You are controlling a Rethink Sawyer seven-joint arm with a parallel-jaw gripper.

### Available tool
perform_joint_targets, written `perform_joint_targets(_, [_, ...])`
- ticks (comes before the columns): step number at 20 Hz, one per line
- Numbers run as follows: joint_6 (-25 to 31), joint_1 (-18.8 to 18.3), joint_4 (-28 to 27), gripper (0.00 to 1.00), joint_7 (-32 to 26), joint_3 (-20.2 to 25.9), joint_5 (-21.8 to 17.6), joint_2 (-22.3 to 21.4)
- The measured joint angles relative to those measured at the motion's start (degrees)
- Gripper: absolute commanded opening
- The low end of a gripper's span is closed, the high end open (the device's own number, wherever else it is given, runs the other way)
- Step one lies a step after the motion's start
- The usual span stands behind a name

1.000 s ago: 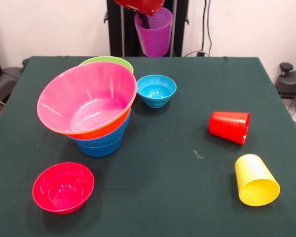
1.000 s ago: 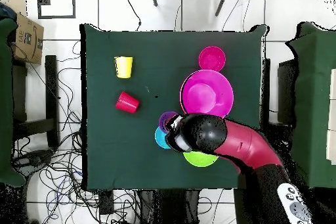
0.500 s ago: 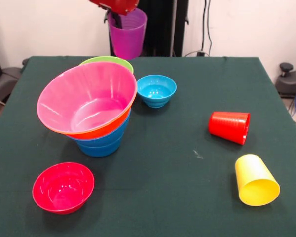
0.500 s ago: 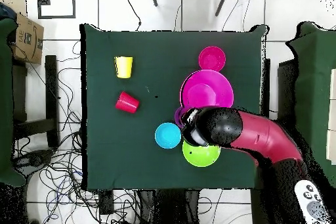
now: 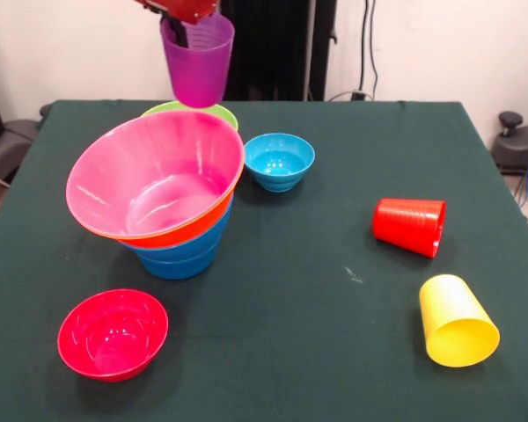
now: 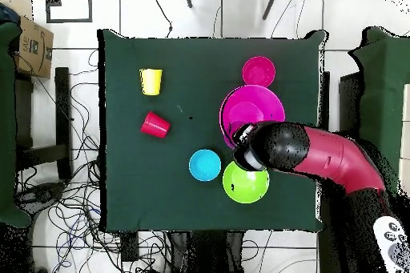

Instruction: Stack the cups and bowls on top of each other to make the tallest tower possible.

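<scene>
Claw (image 5: 183, 19) clamped on the purple cup (image 5: 196, 60), held upright in the air above the green bowl (image 5: 192, 109), behind the tower (image 5: 158, 189). Light-blue bowl (image 5: 279, 160), red bowl (image 5: 113, 333), red cup (image 5: 410, 226) and yellow cup (image 5: 456, 321) lie scattered on the dark green counter (image 5: 317, 352); cables (image 6: 76, 206) litter the tiled floor.

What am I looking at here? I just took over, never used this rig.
A red robot arm works at a green table. One picture faces the table from across it; the other looks straight down. Its gripper holds a purple cup in the air near a tilted tower: pink bowl nested on orange and blue ones. Loose bowls: green, light-blue, red. A red cup and a yellow cup lie on their sides.
</scene>
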Motion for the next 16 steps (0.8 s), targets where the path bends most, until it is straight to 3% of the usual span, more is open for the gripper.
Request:
perform_joint_targets(8, [-0.06, -0.14, -2.32, 0.0, 0.0, 0.89, -3.62, 0.94])
perform_joint_targets(16, [-3.85, -0.14, -2.41, 0.0, 0.0, 1.03, -7.35, 2.82])
